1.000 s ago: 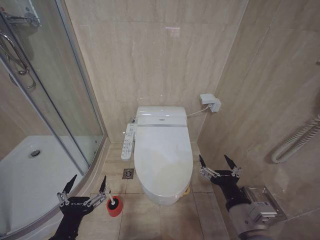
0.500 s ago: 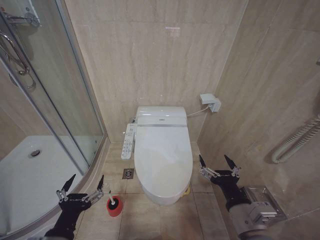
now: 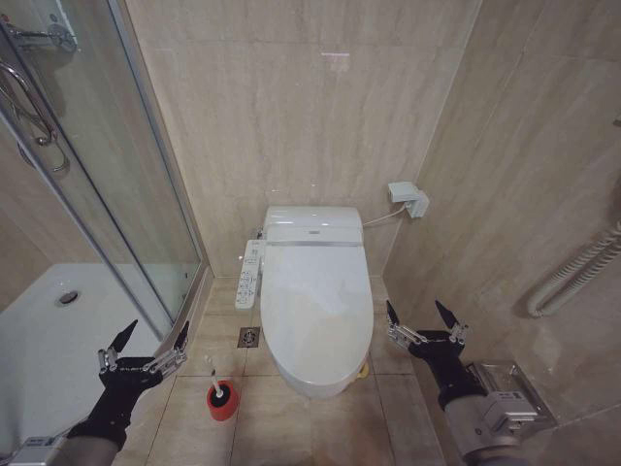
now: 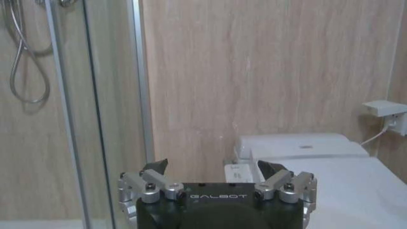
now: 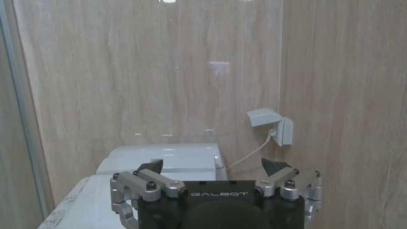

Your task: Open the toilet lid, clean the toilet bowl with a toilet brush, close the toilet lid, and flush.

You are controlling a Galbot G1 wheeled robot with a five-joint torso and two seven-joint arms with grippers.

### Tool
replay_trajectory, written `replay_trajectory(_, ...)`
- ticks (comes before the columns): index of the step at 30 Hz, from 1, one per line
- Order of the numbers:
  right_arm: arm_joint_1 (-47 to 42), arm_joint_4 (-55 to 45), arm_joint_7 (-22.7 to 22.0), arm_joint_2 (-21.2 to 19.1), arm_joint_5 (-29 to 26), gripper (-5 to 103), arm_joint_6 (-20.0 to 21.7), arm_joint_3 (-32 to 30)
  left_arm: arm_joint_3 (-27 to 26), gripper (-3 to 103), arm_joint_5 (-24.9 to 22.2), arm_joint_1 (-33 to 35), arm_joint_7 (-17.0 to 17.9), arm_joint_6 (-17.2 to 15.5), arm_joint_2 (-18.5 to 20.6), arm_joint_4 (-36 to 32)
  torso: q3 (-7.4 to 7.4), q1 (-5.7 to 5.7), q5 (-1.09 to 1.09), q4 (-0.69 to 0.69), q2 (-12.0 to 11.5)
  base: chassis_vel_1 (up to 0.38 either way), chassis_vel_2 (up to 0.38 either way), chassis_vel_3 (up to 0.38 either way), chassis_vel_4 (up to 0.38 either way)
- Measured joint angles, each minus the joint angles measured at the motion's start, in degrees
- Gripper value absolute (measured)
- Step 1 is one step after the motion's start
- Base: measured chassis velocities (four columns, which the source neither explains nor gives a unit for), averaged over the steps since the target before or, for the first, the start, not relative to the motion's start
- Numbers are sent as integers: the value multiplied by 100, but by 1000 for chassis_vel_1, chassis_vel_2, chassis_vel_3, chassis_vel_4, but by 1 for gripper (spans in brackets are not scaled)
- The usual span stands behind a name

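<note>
Lid (image 3: pixel 316 309) down | my left gripper (image 3: pixel 143 348) spread, empty, beside shower glass (image 3: pixel 116 223) | right gripper (image 3: pixel 422 317) spread, empty | risk: left arm swing topples brush (image 3: pixel 219 390)

The toilet lid (image 3: pixel 316 301) looks like smooth, glossy white plastic that catches soft reflections. The walls (image 3: pixel 291 126) are polished beige stone-look tile, shiny enough to mirror a ceiling light; the floor tiles (image 3: pixel 320 427) are similar but duller. The shower door (image 3: pixel 116 194) is clear glass in bright metal framing. The toilet brush (image 3: pixel 215 379) has a thin white plastic-looking handle standing in a red plastic-looking cup (image 3: pixel 223 403). The left gripper (image 3: pixel 144 342) and right gripper (image 3: pixel 422 317) have matt black fingers on bare silvery metal linkages.
</note>
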State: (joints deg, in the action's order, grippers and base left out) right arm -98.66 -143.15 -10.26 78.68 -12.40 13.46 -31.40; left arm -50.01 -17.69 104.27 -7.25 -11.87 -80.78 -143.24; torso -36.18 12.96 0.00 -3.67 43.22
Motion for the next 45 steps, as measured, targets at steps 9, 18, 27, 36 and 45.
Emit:
replay_trajectory(9,0,0,0,0,0,100,0,0,-67,97,-274,-325,21,201,397,494,0,0,-1,0,0,0,0,0,0)
replay_trajectory(18,0,0,0,0,0,100,0,0,-112,96,-589,-630,47,268,693,939,0,0,-1,0,0,0,0,0,0)
replay_trajectory(27,0,0,0,0,0,100,0,0,-162,95,-1043,-1102,74,356,1208,1642,0,0,-1,1,0,0,0,0,0)
replay_trajectory(36,0,0,0,0,0,100,0,1,211,83,-1394,-2076,162,429,2143,2661,0,0,-1,0,0,0,0,0,0)
replay_trajectory(45,0,0,0,0,0,100,0,1,824,80,-1681,-3125,157,428,2781,3562,-1,1,-2,-2,0,0,0,0,0)
